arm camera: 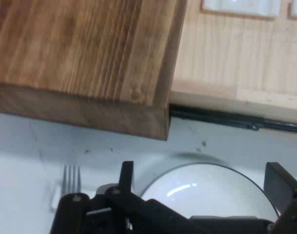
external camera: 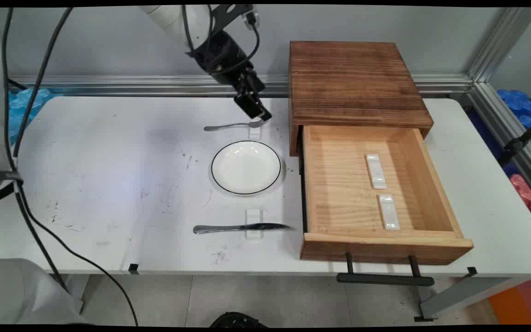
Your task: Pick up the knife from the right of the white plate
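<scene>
1. So, the gripper is well up right over the tine end of the fork, which sits on a small white rest at 12 o'clock from the plate.
2. Hand view shows the two fingers spread wide apart with nothing between them, so the jaws are open. The fork's tines poke up just to the 9 o'clock side of the left one, and the plate's rim shows in the gap.
3. Fork handle points toward 9 o'clock on the table.
4. Knife lies on its own rest at 6 o'clock from the plate, blade toward 3 o'clock.
5. Wooden cabinet is at 3 o'clock from the gripper, just beside it. Its drawer is pulled out, with two more white rests lying inside, end to end.
</scene>
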`<state>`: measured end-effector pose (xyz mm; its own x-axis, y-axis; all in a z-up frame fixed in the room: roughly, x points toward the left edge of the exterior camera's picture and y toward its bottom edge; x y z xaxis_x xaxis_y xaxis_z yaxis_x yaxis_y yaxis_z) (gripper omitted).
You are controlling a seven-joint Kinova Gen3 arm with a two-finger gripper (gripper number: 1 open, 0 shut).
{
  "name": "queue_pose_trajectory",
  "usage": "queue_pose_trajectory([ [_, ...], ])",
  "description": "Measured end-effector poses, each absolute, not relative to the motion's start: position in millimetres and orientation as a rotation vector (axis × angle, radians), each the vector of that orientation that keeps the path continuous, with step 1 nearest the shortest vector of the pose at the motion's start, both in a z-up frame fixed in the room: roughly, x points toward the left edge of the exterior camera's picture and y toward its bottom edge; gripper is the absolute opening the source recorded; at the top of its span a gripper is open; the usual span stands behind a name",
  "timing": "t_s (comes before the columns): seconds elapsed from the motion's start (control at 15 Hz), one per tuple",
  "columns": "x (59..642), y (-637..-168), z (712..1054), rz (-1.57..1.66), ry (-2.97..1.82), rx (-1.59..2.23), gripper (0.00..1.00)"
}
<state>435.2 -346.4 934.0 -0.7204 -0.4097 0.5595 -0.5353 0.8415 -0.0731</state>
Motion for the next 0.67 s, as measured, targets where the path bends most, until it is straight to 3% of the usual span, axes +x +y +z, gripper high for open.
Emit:
queue_pose_trajectory([
  [0.67, 433, -274, 897, 0.281, -2.502, 0.745, 1.0],
])
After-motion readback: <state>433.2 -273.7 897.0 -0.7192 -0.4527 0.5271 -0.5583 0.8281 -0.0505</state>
